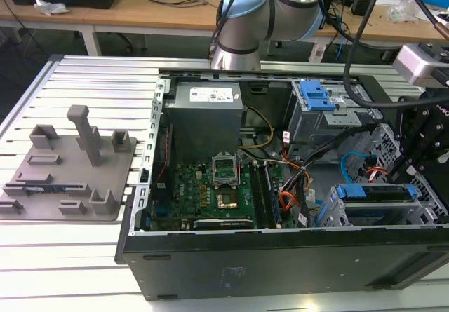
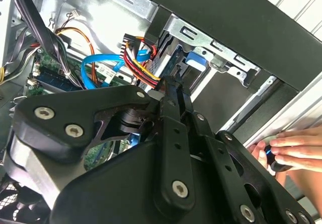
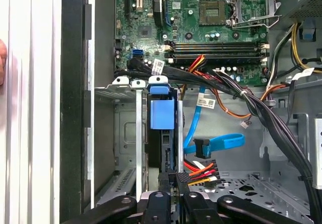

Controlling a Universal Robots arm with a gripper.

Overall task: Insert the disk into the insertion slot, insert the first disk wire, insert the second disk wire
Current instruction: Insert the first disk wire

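Blue plastic frames the disk (image 3: 162,114), seated edge-on inside the grey metal insertion slot (image 3: 126,143); the end effector (image 3: 170,179) pinches the red-and-yellow-wired power connector (image 3: 183,176) behind it.

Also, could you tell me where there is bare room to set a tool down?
Free: slatted table nearer the camera than the grey fixture plate, and beyond it beside the computer case. Crowded: wires between the motherboard and the disk.
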